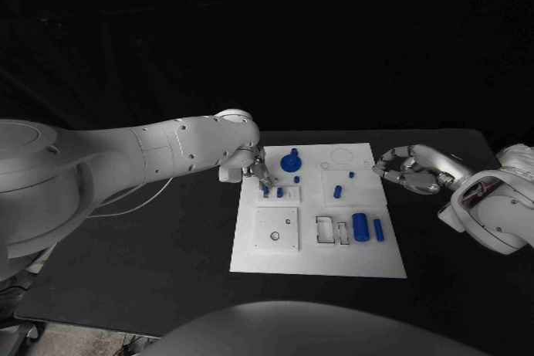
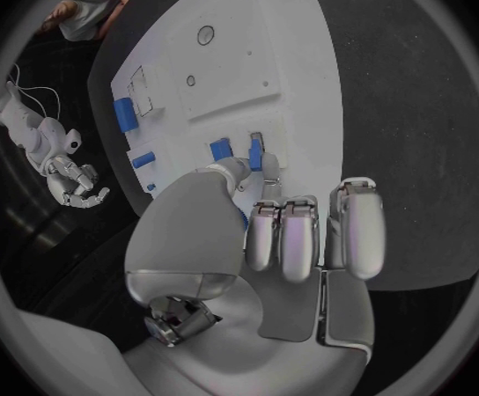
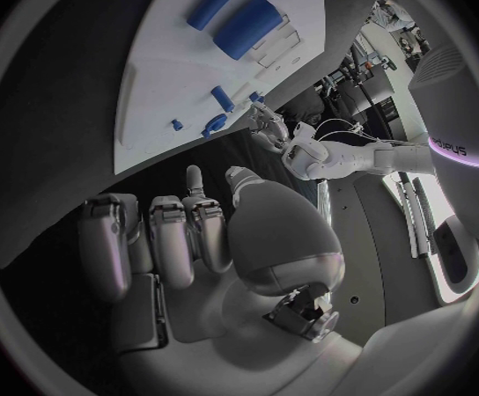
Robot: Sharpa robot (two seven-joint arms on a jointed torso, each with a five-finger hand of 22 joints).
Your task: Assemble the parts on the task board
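**Left hand pinches a small blue part at the board's left side**

Left hand point(image 1: 257, 171) reaches over the left edge of the task board point(image 1: 317, 259), fingertips down. In the left wrist view, the thumb and a finger point(image 2: 239, 172) pinch a small blue peg point(image 2: 255, 156) standing upright on the white plate; the other fingers point(image 2: 300, 238) are curled in, touching nothing. Just beside it stands a second short blue piece point(image 2: 220, 150).

Moving right across the board in the head view: a round blue knob point(image 1: 290, 161) sits near the far edge, a small blue pin point(image 1: 337, 191) stands in the middle area, and a thick blue cylinder point(image 1: 360, 225) lies beside a slimmer blue rod point(image 1: 378, 230) toward the right edge. An open rectangular slot point(image 1: 324, 229) lies just left of the cylinder.

Right hand point(image 1: 407, 173) hovers off the board's right edge above the black table point(image 1: 167, 255), holding nothing, its fingers point(image 3: 157, 238) loosely curled inward.
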